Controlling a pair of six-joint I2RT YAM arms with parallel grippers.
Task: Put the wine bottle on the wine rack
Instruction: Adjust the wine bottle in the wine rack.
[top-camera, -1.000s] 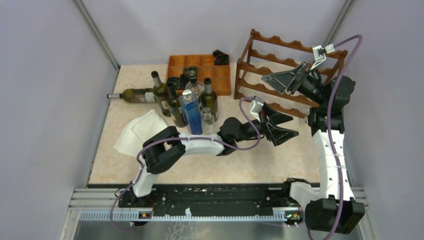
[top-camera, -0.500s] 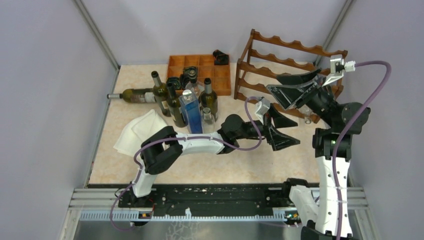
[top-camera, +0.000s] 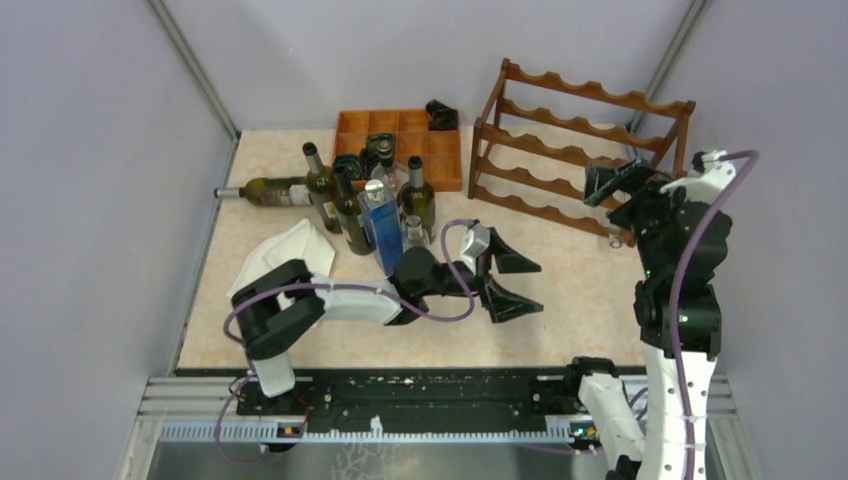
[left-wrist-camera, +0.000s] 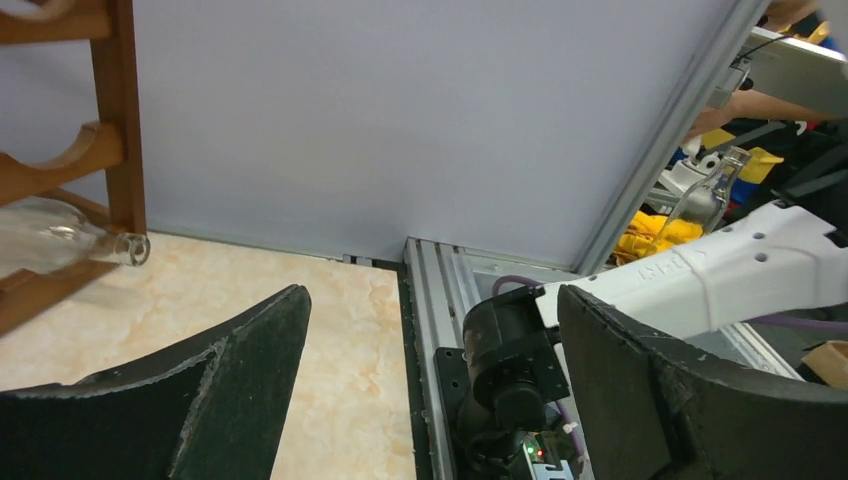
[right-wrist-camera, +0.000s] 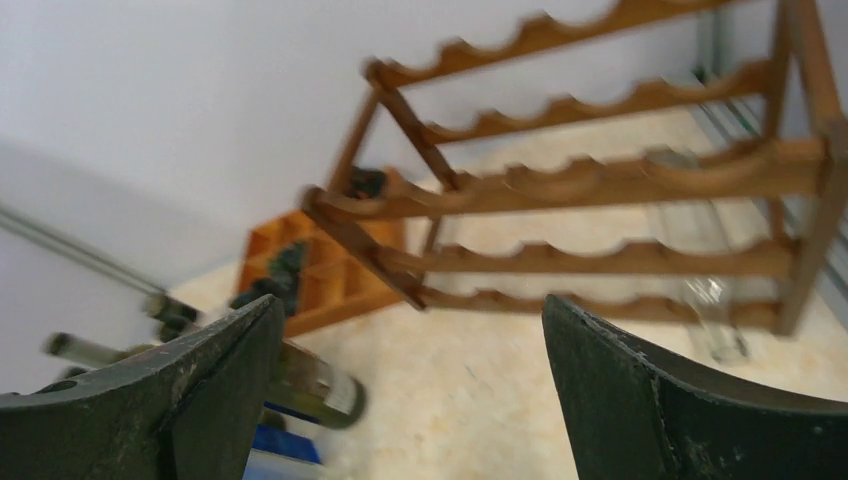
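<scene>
Placing step looks done: clear btl (right-wrist-camera: 695, 220) lying in wine rack (top-camera: 580, 150) bottom tier, table (top-camera: 560, 320) back-right corner. L gripper (top-camera: 535, 287) and R gripper (top-camera: 605, 198) jaws wide apart, empty. Next: R gripper down to btl neck at rack, close there.

A: Where is there room?
B: The table (top-camera: 575, 290) in front of the rack (top-camera: 600, 90) is bare, and so is the strip between rack and bottles (top-camera: 350, 225).
A: What blocks?
B: Bottles crowd the left middle, with a tray (top-camera: 445, 170) behind them, a cloth (top-camera: 280, 255) at their near left, and the left arm (top-camera: 350, 298) low across the front. A clear bottle (left-wrist-camera: 60, 240) fills the right end of the rack's lowest tier, neck jutting forward; the rest of the rack stands free.
</scene>
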